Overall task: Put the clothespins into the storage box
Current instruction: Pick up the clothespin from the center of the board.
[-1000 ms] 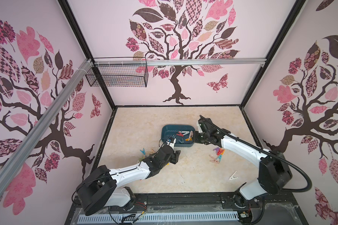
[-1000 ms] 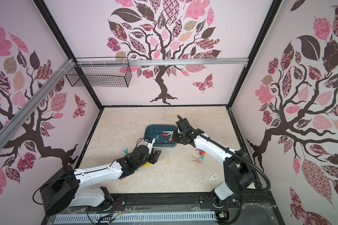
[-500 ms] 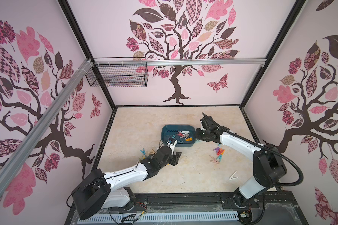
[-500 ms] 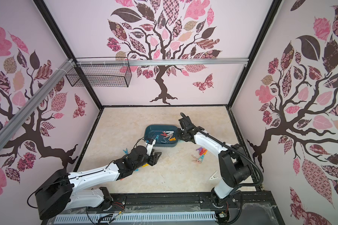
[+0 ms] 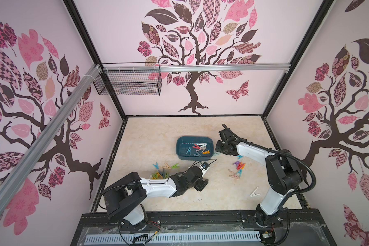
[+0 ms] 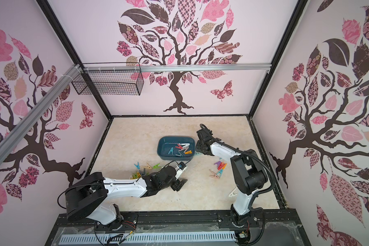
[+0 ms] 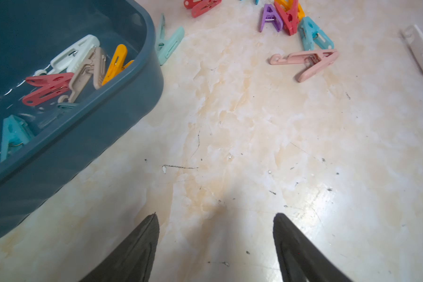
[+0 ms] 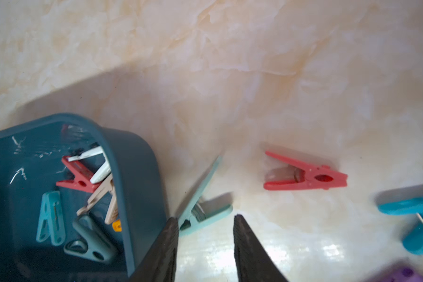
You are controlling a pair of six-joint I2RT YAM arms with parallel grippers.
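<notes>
Nearest us, the left fingers (image 7: 137,251) stand spread and empty over bare worktop (image 7: 230,146), loose clothespins (image 5: 239,165) scattered either side. Farther back we note the storage box (image 5: 193,158) mid-worktop holding several pins, and the right fingers (image 8: 164,251) parted, gripping nothing, a mint pin (image 8: 210,212) just beside them.

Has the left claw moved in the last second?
Yes. In a top view the left claw has backed away from the storage box, downward in the picture.
</notes>
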